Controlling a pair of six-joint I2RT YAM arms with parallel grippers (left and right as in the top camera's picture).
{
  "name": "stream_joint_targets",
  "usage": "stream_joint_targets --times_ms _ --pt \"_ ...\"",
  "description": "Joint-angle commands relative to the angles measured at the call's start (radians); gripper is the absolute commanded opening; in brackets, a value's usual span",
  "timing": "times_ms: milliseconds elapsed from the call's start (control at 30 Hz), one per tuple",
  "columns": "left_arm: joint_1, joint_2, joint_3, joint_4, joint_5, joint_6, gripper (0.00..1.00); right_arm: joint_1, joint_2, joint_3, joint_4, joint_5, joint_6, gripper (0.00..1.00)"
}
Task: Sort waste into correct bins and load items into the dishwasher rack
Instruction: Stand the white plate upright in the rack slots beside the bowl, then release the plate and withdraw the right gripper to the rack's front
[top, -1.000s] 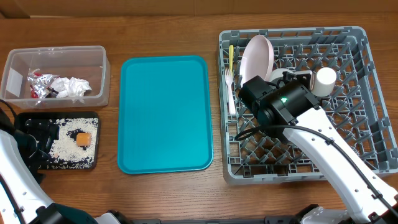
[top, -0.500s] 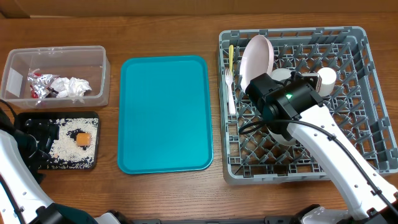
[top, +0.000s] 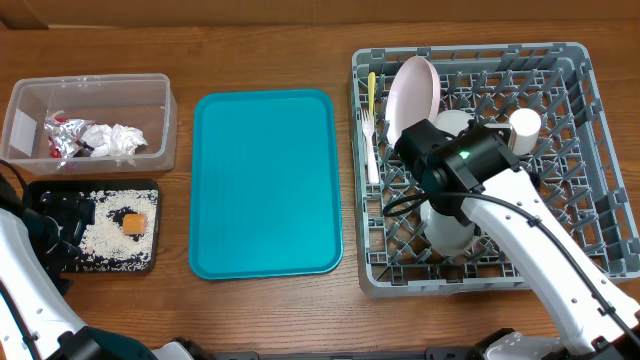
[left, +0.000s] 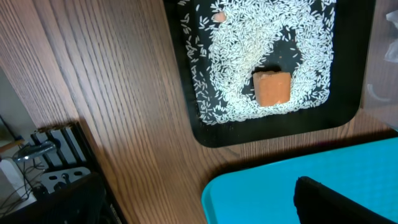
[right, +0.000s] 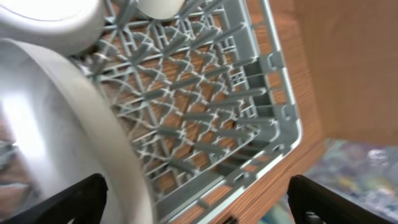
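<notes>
The grey dishwasher rack (top: 600, 150) holds a pale pink plate (top: 412, 90), a yellow spoon (top: 371, 88), a white fork (top: 369, 140), a white cup (top: 524, 125) and a white bowl (top: 452, 123). A pale grey-green plate (top: 448, 226) leans in the rack under my right arm. My right gripper (right: 208, 205) is open, its left finger beside that plate (right: 56, 118). My left gripper (left: 199, 208) is open over the table between the black tray (left: 186, 93) and the teal tray (left: 261, 193). Rice (top: 105, 232) and an orange cube (top: 132, 224) lie on the black tray.
The clear tub (top: 20, 115) at the far left holds a crumpled napkin (top: 118, 138) and silver foil (top: 62, 133). The teal serving tray (top: 265, 185) lies between the bins and the rack. The rack's near corner (right: 286, 130) is set back from the table edge.
My right gripper has gone from shut to open and let go of the grey-green plate, which now leans in the rack. The right wrist has shifted a little to the right. The left arm is still.
</notes>
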Motion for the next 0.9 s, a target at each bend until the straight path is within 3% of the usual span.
stream_joint_targets --times_ms 0,267,333,667,867 --pt "-0.002 -0.011 -0.002 0.000 -0.011 -0.009 1.00 0.002 -0.017 0.144 -0.002 -0.097 0.027 0.98" --pt "-0.002 -0.011 -0.002 0.000 -0.011 -0.009 1.00 -0.128 -0.092 0.481 -0.001 -0.322 0.014 1.00" --pt "-0.002 -0.011 -0.002 0.000 -0.011 -0.009 1.00 -0.166 -0.104 0.526 0.011 -0.401 -0.056 1.00" --pt "-0.002 -0.011 -0.002 0.000 -0.011 -0.009 1.00 -0.190 -0.122 0.546 0.113 -0.659 -0.115 1.00" --pt "-0.002 -0.011 -0.002 0.000 -0.011 -0.009 1.00 -0.190 -0.139 0.546 0.134 -0.587 -0.027 1.00"
